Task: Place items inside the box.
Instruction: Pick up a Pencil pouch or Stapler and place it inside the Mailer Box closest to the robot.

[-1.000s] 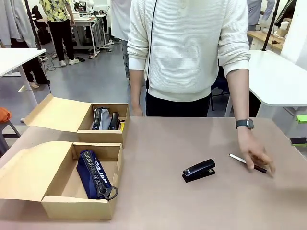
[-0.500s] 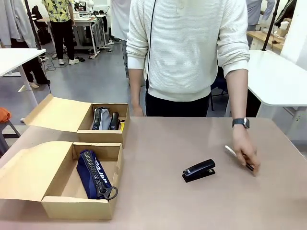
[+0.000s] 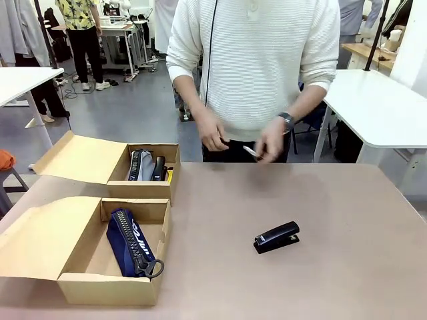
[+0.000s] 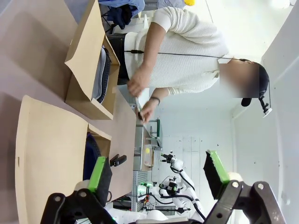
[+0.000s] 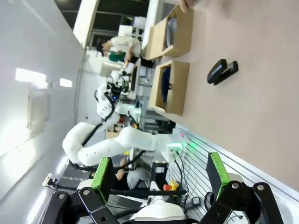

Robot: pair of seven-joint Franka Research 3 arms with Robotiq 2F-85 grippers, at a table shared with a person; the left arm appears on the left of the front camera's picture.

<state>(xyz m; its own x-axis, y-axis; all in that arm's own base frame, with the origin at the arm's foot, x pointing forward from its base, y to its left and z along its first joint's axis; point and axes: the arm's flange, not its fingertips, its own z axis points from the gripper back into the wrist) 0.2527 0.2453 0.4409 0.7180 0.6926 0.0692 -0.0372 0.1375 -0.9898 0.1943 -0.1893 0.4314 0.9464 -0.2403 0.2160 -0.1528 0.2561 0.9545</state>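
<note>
A black stapler lies on the brown table, right of centre; the stapler sits well beyond my open right gripper. The person holds the black-and-white pen in both hands above the table's far edge. The near box holds the navy pouch. In the far box stand the grey pouch, a second black stapler and a sliver of the yellow knife. My left gripper hangs open, high off the table, with both boxes far beyond it.
Both boxes have their lids folded open toward the left. White tables stand behind the person, and other people stand in the room at the back left.
The person's hand lifted the pen off the table's right side and brought it up in front of the body, where both hands now hold it. The stapler stayed put.
</note>
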